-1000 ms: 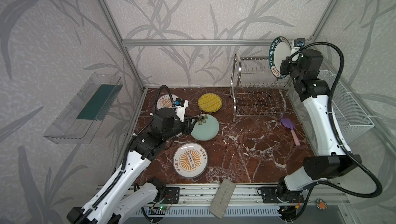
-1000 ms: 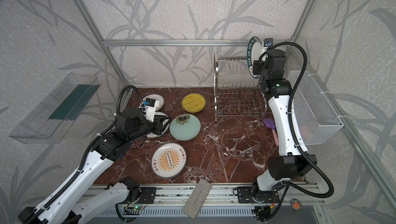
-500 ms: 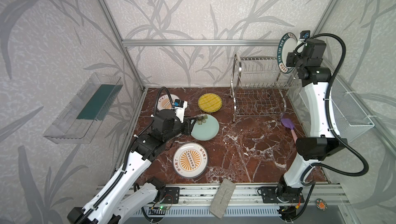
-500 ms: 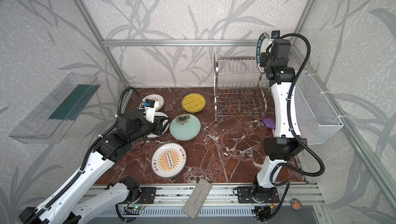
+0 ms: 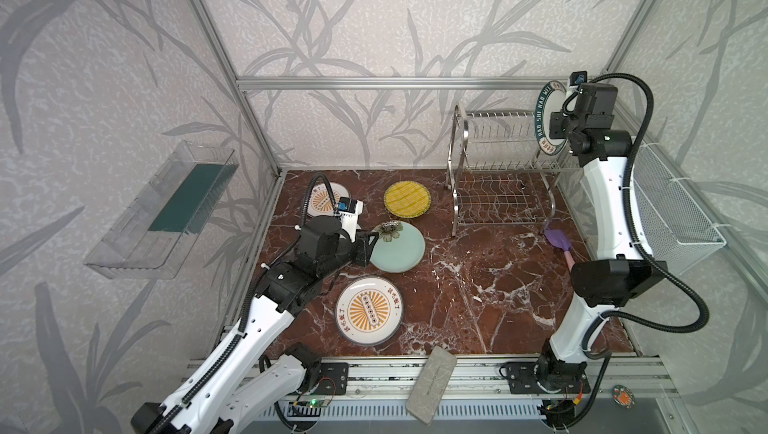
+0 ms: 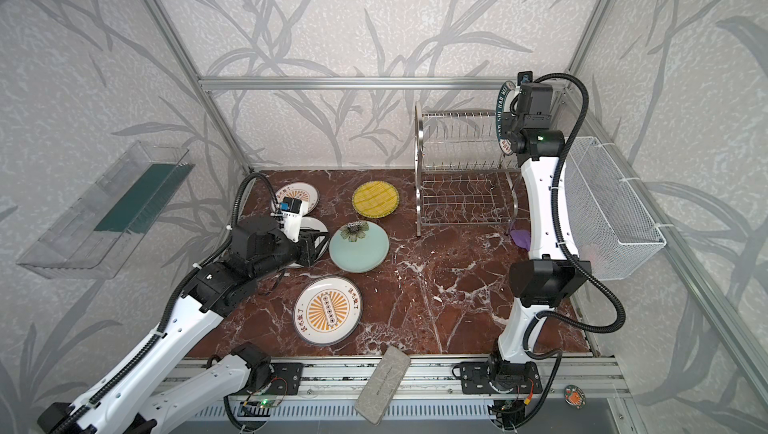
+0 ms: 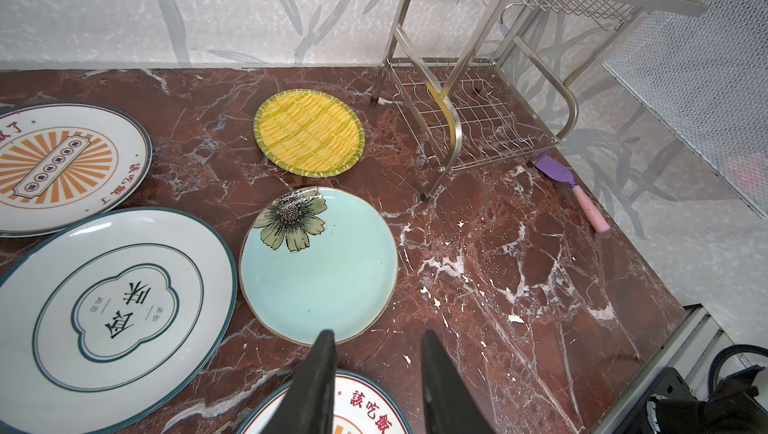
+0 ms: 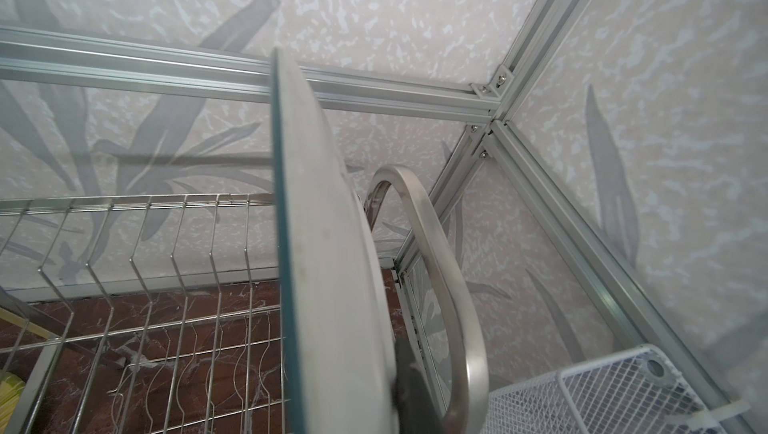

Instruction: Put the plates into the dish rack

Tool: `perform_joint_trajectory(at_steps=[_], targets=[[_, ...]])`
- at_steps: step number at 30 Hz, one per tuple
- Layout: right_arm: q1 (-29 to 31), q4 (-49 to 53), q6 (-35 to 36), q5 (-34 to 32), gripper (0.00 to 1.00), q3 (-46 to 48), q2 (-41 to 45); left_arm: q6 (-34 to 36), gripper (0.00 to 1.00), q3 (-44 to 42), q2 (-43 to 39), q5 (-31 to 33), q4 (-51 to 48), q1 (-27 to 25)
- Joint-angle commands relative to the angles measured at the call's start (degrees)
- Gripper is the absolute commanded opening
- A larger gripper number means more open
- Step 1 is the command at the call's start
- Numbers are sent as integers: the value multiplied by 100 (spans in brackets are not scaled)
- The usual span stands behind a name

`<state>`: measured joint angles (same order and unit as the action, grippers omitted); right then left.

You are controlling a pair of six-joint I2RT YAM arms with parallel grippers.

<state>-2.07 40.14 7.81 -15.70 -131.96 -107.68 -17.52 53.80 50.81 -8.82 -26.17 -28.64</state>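
- Right claw [image 5: 559, 125]: clamped on the rim of the teal-rimmed plate [image 5: 547, 120]. One finger [image 8: 409, 382] shows pressed against the plate's back.
- Teal-rimmed plate: held on edge in the right claw, raised at the top tier of the rack [image 5: 498, 151]. It stands at the rack end nearest that claw, just beside the arched loop [image 8: 436, 270]. The upright hold is judged to let the rim drop between the prongs. Whether it already sits in a slot cannot be told.
- Rack: no other plate shows on either tier. The slot prongs run away from the right claw, on the plate's face side.
- Left claw [image 7: 376, 353]: jaws apart with nothing between them, high over the table, well apart from the rack.
- Mint plate [image 7: 320, 266]: flat, its rim just ahead of the left claw's tips. Judged the next pick, being nearest.
- Ringed plate [image 7: 120, 311]: flat, close beside the left claw.
- Sunburst plate [image 5: 369, 310]: flat, partly beneath the left claw.
- Second sunburst plate [image 5: 320, 199]: flat, beyond the left claw, partly hidden by the arm.
- Yellow plate [image 5: 406, 200]: flat, beyond the mint plate from the left claw, towards the rack.
- Note: the five flat plates likely need a rim lifted before they can stand in the rack.
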Motion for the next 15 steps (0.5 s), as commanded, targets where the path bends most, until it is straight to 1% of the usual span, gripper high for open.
perform_joint_trajectory(at_steps=[1, 15], targets=[[-40, -452, 58, -241, 0, 17, 160, 115, 33, -49, -51, 79, -64, -7], [-204, -628, 1, -172, 0, 414, 282, 112, 33, -66, -43, 63, -54, -8]])
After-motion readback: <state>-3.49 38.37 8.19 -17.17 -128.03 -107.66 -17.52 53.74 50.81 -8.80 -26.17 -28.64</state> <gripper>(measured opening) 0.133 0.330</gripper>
